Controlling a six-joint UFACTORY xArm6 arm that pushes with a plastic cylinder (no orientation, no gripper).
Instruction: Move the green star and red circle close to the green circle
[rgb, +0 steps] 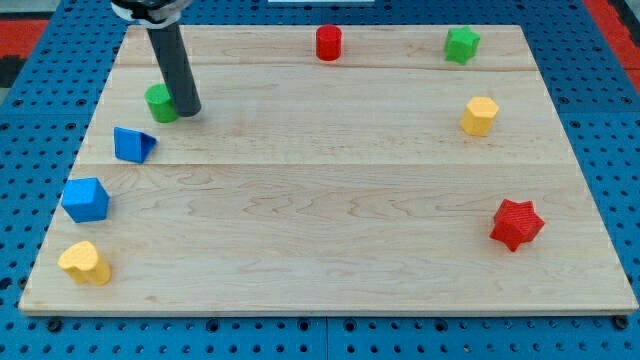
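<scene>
The green star sits near the view's top right of the wooden board. The red circle stands at the top middle. The green circle is at the upper left. My tip rests on the board right beside the green circle, on its right side, touching or nearly touching it. The rod rises from there toward the top left and partly hides the green circle's right edge.
A blue triangle lies below the green circle. A blue cube and a yellow block sit along the left edge. A yellow hexagon and a red star are on the right side.
</scene>
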